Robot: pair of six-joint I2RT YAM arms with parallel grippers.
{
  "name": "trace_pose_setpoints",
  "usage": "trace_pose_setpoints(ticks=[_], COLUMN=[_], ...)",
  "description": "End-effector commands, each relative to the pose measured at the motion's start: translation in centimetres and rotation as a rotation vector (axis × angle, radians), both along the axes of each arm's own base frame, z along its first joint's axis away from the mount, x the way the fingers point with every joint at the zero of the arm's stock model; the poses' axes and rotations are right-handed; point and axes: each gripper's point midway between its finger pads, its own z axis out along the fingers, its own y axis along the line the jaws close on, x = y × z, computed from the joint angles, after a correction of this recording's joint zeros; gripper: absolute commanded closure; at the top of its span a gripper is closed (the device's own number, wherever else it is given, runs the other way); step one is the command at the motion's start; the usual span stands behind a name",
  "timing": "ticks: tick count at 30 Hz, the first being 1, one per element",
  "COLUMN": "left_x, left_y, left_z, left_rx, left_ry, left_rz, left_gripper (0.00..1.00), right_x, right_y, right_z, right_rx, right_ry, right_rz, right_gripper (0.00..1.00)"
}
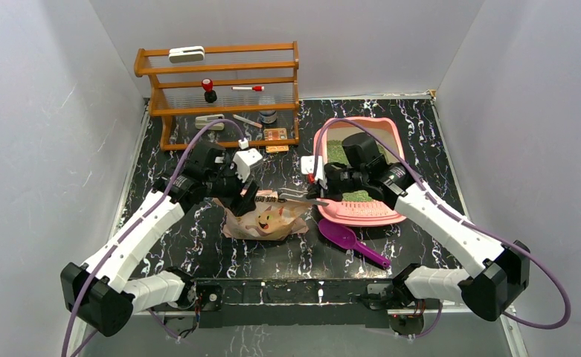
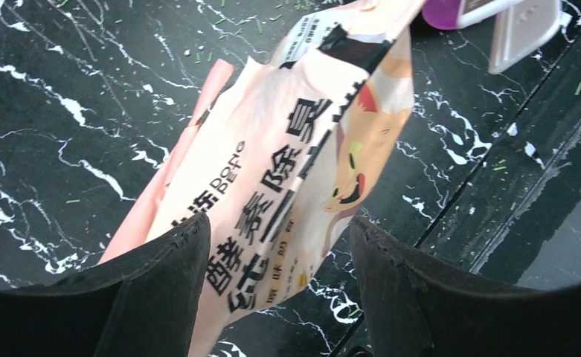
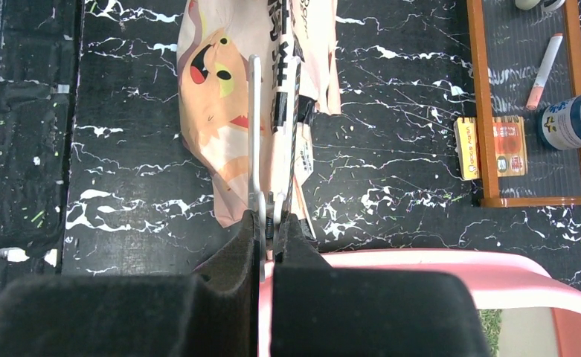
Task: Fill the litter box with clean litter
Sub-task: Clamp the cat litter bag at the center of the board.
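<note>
The pink litter box (image 1: 361,123) sits at the right of the table, with green clean litter (image 1: 337,152) inside; its rim (image 3: 436,260) and a bit of litter (image 3: 488,321) show in the right wrist view. The beige cat-printed bag (image 1: 266,219) lies left of the box. My right gripper (image 1: 323,195) is over the box's near-left rim, shut (image 3: 271,223) on a long grey spring clip (image 3: 256,134) that reaches onto the bag (image 3: 228,97). My left gripper (image 1: 244,199) is open (image 2: 280,230) astride the bag's edge (image 2: 294,149), which touches the left finger.
A purple scoop (image 1: 350,242) lies in front of the litter box. A wooden shelf rack (image 1: 220,89) with small items stands at the back left. Stray green granules are scattered on the black marbled table (image 2: 64,111).
</note>
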Motion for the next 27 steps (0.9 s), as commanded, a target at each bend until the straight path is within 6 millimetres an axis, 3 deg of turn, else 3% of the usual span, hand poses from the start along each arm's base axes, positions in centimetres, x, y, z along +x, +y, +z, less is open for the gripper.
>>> trace_pose_setpoints(ticks=[1,6,11,27], left_x=[0.6,-0.1,-0.3,-0.3], left_y=[0.9,1.9,2.6,2.7], left_z=[-0.5,-2.1,-3.1,-2.6], left_rx=[0.019,0.084,0.131,0.122], left_ry=[-0.004,0.037,0.061,0.01], left_rz=[0.034,0.018,0.01,-0.022], left_gripper=[0.35,0.34,0.47,0.68], right_x=[0.6,1.1,1.2,2.2], right_y=[1.4,2.5,3.6,4.7], right_z=[2.7,1.7,0.9,-0.6], right_rx=[0.044,0.003,-0.043,-0.123], right_ry=[-0.068,-0.05,-0.036,-0.057], right_rz=[0.042,0.029,0.034,0.006], right_gripper=[1.0,1.0,1.0,1.0])
